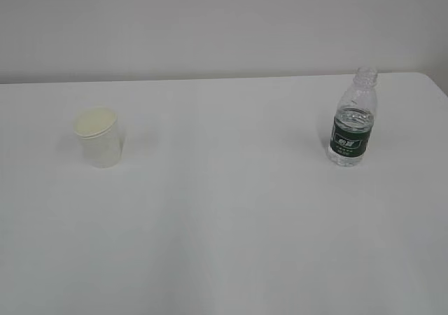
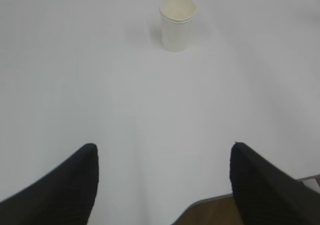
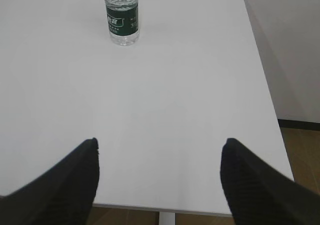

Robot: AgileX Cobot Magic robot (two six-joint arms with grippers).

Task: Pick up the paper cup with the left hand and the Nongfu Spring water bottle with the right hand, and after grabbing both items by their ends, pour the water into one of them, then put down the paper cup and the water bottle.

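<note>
The cup (image 1: 99, 136) stands upright at the left of the exterior frame, cream inside, apart from everything. The bottle (image 1: 353, 119) stands upright at the right, capless, with water (image 1: 352, 121) up to its shoulder. Its dark green label carries white marks too small to read. Both rest on the white bench (image 1: 224, 224), well apart. The left gripper (image 2: 164, 185) hangs well above the bench's near edge, jaws wide, cup at upper centre of its view. The right gripper (image 3: 160, 182) does likewise, jaws wide and empty, bottle at its upper left.
</note>
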